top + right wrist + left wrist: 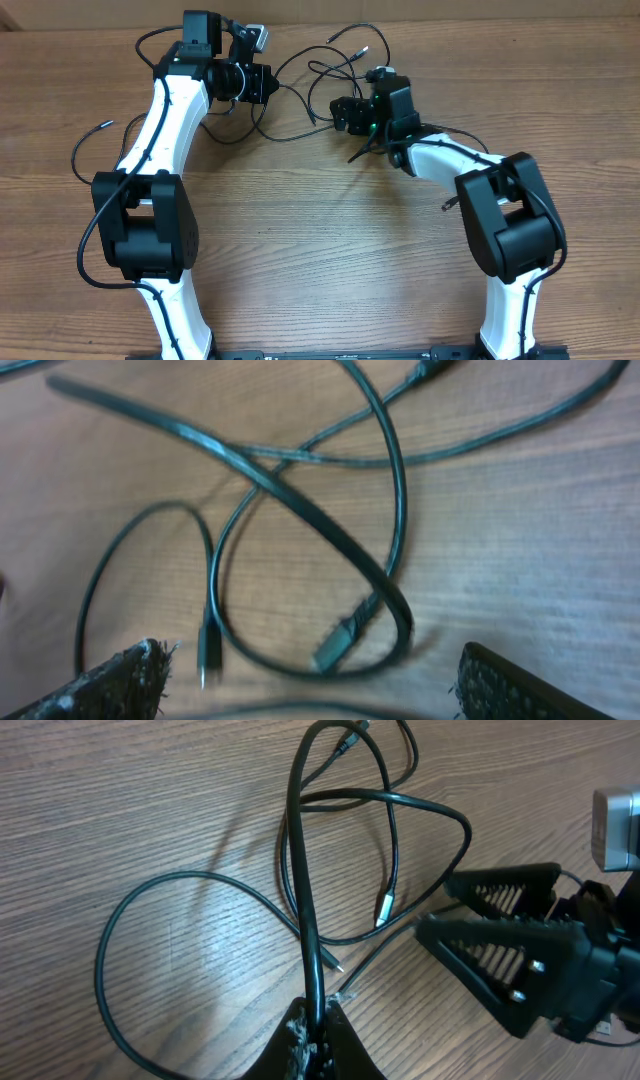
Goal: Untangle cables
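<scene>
Table [320,250]: flat wood-grain top, matte brown, fine straight grain. Forms the background of all three views.

Left arm [165,130] and right arm [500,215]: smooth white shells with blocky black joint housings. Seen whole only in the overhead view, rising from the bottom edge and bending toward the upper centre.

Right gripper [320,695]: released, jaws spread wide. Right wrist view: only two black tips with rough, pitted faces at the lower corners, with cable loops lying on the table between them, none pinched. Left wrist view, right of frame: long tapered black fingers with ribbed slots, a shape hidden from its own camera.

Left gripper [318,1040]: clenched on one cable at bottom centre of the left wrist view, scuffed black tips pressed together around the cord. Grip too small to confirm in the overhead view.

Cables [303,900]: thin, round, glossy black cords, crossing in loose loops on the table between both grippers, at upper centre of the overhead view.

Plug end [384,908]: small, silvery, lying free on the table.
</scene>
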Robot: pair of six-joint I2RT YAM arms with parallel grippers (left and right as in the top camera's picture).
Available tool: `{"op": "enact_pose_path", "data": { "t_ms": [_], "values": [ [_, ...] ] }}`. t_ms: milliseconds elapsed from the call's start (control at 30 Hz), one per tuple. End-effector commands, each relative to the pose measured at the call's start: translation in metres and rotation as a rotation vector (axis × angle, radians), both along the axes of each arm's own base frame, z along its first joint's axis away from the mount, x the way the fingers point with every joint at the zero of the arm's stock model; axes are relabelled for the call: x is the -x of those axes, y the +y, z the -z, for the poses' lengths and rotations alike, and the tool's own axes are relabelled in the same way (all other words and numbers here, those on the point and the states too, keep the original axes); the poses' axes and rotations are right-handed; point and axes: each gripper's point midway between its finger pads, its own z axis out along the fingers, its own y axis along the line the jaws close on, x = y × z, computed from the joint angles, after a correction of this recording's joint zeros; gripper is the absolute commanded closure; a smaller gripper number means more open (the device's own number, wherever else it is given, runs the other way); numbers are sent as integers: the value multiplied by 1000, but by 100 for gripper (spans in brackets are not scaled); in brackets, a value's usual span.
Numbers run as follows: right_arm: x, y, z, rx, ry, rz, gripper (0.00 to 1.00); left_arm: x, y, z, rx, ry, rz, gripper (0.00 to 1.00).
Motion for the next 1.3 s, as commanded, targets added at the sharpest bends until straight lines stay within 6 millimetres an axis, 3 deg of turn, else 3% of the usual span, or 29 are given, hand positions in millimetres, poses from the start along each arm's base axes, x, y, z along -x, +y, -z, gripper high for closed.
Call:
{"op": "enact_pose_path", "data": {
  "t_ms": [0, 200, 300, 433, 500, 900, 1100, 1267],
  "values": [
    [-11, -17, 14, 64, -29, 91, 9, 3, 2, 11, -16, 16, 12, 96],
    [-20, -16, 30, 52, -63, 98, 10, 4, 2, 12, -16, 18, 12, 96],
    [-21, -15, 40, 51, -63, 97, 21, 4, 2, 12, -16, 18, 12, 96],
    [-20, -15, 47, 53, -58, 97, 78, 4, 2, 12, -16, 18, 12, 96],
    [-19, -16, 49, 56, -50, 97, 95, 4, 2, 12, -16, 18, 12, 96],
    [4, -12, 58, 41, 86, 28, 96, 1, 8, 14, -47, 14, -9, 96],
    [32, -24, 63, 59, 253, 70, 96, -2, 9, 13, -46, 1, -11, 96],
    [68, -26, 74, 16, 453, 105, 96, -5, 8, 10, -38, -11, -19, 96]
  ]
}}
